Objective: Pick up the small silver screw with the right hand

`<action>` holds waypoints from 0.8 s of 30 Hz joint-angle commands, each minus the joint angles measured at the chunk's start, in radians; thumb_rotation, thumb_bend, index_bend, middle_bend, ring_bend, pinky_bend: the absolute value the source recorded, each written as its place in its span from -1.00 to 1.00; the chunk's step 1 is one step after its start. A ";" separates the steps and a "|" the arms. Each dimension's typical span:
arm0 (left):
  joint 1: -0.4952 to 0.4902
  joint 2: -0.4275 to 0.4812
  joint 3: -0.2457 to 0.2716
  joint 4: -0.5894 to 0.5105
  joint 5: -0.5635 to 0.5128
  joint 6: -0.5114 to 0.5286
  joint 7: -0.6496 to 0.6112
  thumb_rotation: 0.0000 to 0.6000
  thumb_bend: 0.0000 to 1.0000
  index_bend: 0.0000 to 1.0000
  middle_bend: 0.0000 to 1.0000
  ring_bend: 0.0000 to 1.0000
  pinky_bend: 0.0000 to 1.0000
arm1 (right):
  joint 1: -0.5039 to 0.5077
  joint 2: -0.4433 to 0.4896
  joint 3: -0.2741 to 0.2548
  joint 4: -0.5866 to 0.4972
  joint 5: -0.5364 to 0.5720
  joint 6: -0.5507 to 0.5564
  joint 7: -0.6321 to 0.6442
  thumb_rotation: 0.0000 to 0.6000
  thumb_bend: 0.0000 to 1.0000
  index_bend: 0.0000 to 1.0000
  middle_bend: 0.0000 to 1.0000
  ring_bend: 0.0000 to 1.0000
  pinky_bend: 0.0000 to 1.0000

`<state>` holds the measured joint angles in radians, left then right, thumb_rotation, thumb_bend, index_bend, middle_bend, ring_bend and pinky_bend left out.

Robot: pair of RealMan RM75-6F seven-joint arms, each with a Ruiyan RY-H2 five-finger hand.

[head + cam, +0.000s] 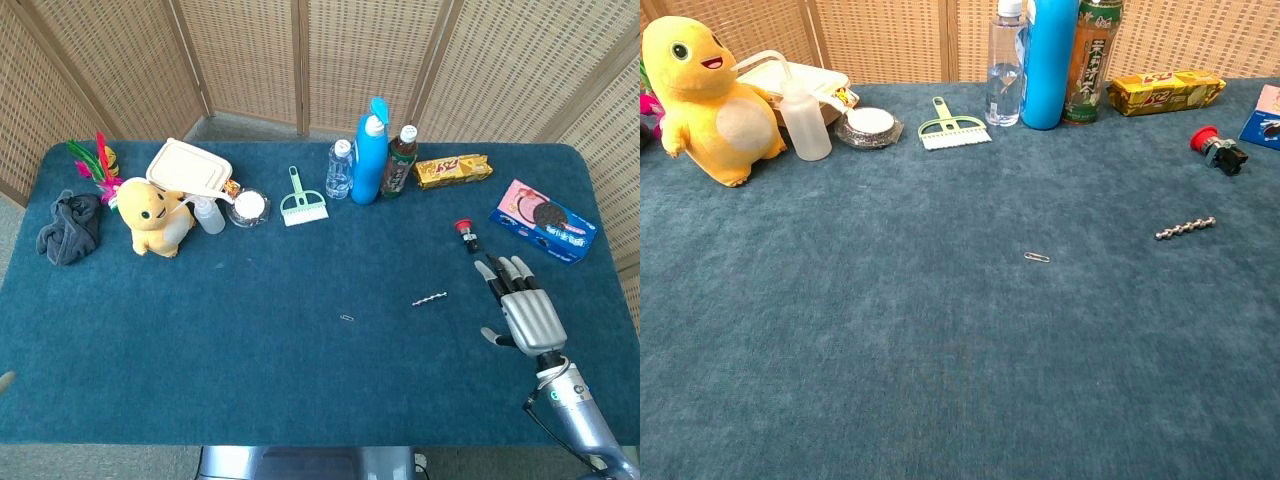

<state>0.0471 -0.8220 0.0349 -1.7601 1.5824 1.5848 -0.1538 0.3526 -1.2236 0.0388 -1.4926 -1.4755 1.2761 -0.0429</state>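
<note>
Head view shows my right hand (528,312) empty with fingers spread, hovering apart from the small silver screw (429,298) lying flat on the blue table (250,350), where my fingertips may nudge it away instead of pinching it.

The right hand (528,316) hovers palm down, empty, fingers (503,270) extended and slightly apart.

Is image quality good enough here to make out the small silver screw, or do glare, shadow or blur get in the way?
Head view: even, soft light, no glare; the screw is sharp but tiny, and the right hand beside it casts only a faint shadow. Chest view: closer and crisp, so the screw shows its ridges on the blue table; the hand is out of frame.
</note>
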 commanded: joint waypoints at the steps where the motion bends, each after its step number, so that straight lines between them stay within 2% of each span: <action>1: 0.005 0.003 0.001 -0.001 0.005 0.010 -0.005 1.00 -0.27 -1.00 -1.00 -1.00 -0.91 | 0.002 -0.002 0.000 0.001 -0.006 -0.005 0.009 1.00 -0.77 -1.00 -1.00 -1.00 -1.00; 4: 0.010 0.004 0.001 0.001 0.004 0.018 -0.011 1.00 -0.27 -1.00 -1.00 -1.00 -0.91 | 0.014 -0.005 -0.007 -0.005 -0.031 -0.024 0.042 1.00 -0.77 -1.00 -1.00 -1.00 -1.00; 7: 0.007 0.005 0.000 0.003 -0.001 0.012 -0.015 1.00 -0.27 -1.00 -1.00 -1.00 -0.91 | 0.056 -0.002 -0.013 -0.008 -0.058 -0.093 0.106 1.00 -0.77 -0.96 -1.00 -1.00 -1.00; 11: 0.004 0.006 -0.004 0.002 -0.004 0.009 -0.019 1.00 -0.27 -1.00 -1.00 -1.00 -0.91 | 0.109 -0.001 -0.003 0.001 -0.063 -0.169 0.157 1.00 -0.73 -0.77 -1.00 -1.00 -1.00; 16: 0.003 0.009 -0.007 0.005 -0.018 0.003 -0.029 1.00 -0.27 -1.00 -1.00 -1.00 -0.91 | 0.187 -0.036 0.021 0.032 -0.045 -0.282 0.183 1.00 -0.54 -0.49 -0.99 -1.00 -1.00; 20: 0.006 0.011 -0.008 0.010 -0.024 0.006 -0.040 1.00 -0.27 -1.00 -1.00 -1.00 -0.91 | 0.238 -0.087 0.035 0.104 -0.007 -0.364 0.159 1.00 -0.45 -0.40 -0.96 -1.00 -1.00; 24: 0.006 0.012 -0.009 0.012 -0.031 0.003 -0.046 1.00 -0.27 -1.00 -1.00 -1.00 -0.91 | 0.255 -0.122 0.038 0.149 0.012 -0.387 0.126 1.00 -0.41 -0.35 -0.95 -1.00 -1.00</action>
<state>0.0531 -0.8099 0.0258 -1.7481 1.5520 1.5877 -0.1991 0.5948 -1.3288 0.0723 -1.3622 -1.4760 0.9025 0.0986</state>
